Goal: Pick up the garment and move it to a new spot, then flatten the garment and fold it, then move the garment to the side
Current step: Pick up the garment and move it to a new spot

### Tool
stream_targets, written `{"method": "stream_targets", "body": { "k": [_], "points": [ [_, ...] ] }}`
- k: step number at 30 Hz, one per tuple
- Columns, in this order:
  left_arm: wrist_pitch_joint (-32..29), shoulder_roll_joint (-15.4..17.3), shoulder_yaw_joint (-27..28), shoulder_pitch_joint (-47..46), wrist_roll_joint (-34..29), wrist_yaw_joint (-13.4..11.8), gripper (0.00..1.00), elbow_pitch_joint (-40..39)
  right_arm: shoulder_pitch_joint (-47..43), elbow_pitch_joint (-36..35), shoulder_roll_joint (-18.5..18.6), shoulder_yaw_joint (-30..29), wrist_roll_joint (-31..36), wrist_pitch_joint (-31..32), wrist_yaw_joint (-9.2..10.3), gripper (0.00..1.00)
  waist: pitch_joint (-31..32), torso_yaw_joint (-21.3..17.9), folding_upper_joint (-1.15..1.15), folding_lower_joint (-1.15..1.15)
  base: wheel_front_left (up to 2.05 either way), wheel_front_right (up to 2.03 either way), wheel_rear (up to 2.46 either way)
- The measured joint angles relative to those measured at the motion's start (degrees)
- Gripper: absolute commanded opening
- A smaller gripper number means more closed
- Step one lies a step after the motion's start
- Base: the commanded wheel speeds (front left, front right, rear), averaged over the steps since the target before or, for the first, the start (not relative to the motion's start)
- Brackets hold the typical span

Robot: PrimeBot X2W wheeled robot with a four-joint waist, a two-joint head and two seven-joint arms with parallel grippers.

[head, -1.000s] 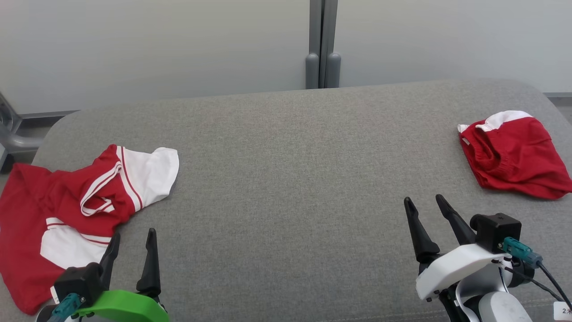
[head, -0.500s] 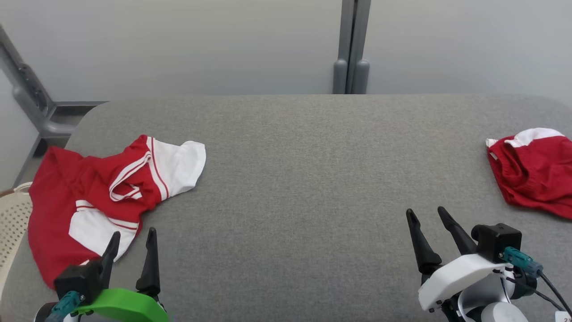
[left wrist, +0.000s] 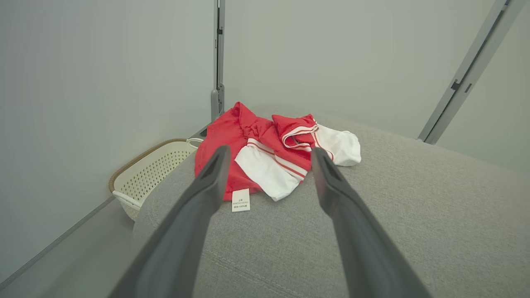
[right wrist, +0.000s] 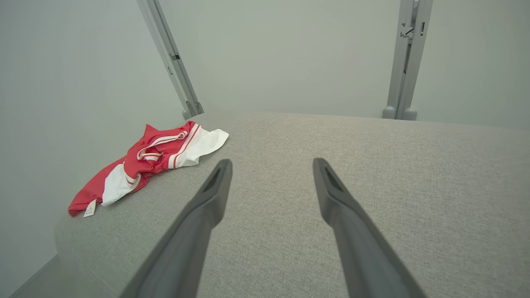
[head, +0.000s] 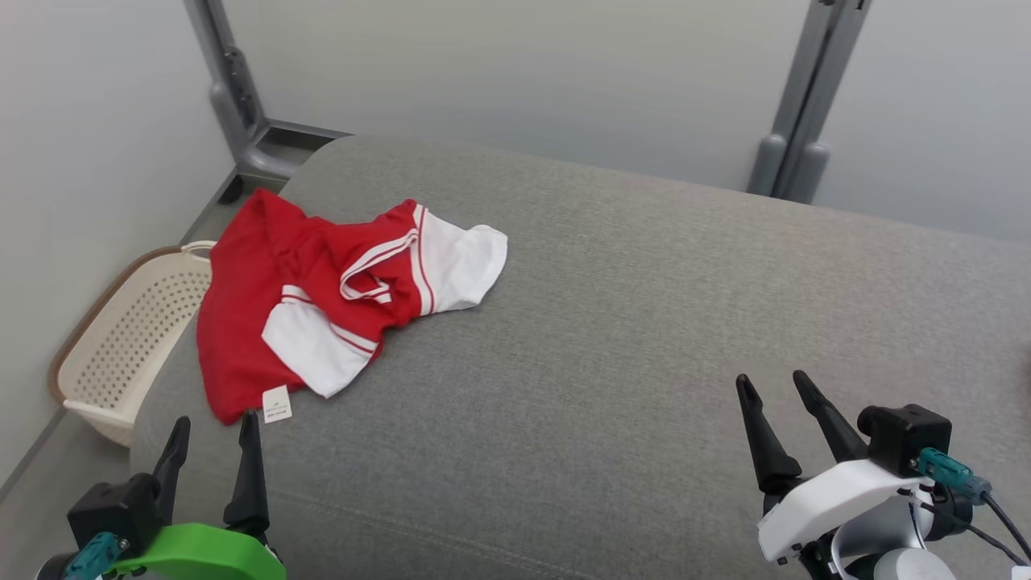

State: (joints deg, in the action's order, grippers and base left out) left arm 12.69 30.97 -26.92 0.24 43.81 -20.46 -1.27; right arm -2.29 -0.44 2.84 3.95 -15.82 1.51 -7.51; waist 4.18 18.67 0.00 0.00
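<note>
The crumpled red-and-white fabric garment (head: 322, 314) lay at the far left end of the grey fabric-covered padded surface (head: 644, 322), near its rounded corner. One white sleeve (head: 459, 266) pointed toward the middle of the surface. A white rectangular care label (head: 276, 404) lay flat at the garment's near edge.

The left gripper (head: 214, 420), on its green wrist housing, was positioned just short of that label at the near-left edge of the surface. Its two dark fingers were spread wide with nothing between them, and the fingertips stood apart from the fabric.

The right gripper (head: 770, 379), on its white wrist housing, stood well apart from the garment at the near right, its fingers likewise spread wide and empty.

A cream perforated plastic basket (head: 129, 338) stood on the floor beside the left end of the surface. Two grey metal posts (head: 793, 137) rose against the pale wall behind it.
</note>
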Motion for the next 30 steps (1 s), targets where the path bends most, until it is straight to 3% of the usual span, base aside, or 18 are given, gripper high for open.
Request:
{"method": "stream_targets", "body": {
  "k": [7,13,19,30],
  "points": [
    [-0.25,0.24,0.12,0.55,0.00,-0.71,1.00,-1.53,0.27,-0.09,-0.03,1.19,-0.63,0.01,0.00,1.00,-0.28,6.35,0.00,0.00,0.00,0.00,0.00],
    [0.03,0.23,0.36,0.89,-0.02,-1.25,1.00,-2.45,1.12,0.09,-0.05,1.99,-0.63,0.16,0.00,1.00,-1.26,9.13,0.00,0.00,0.00,0.00,0.00],
    [-0.07,0.10,0.01,0.79,-0.07,-1.26,1.00,-2.57,1.26,0.04,-0.04,1.81,-0.63,0.16,0.00,1.00,-1.69,9.44,0.00,0.00,0.00,0.00,0.00],
    [0.24,-0.67,0.38,-1.50,0.21,0.26,1.00,-1.45,1.52,-1.12,-0.04,1.24,-0.16,0.80,0.00,1.00,-3.09,6.44,0.00,0.00,0.00,0.00,0.00]
  ]
}}
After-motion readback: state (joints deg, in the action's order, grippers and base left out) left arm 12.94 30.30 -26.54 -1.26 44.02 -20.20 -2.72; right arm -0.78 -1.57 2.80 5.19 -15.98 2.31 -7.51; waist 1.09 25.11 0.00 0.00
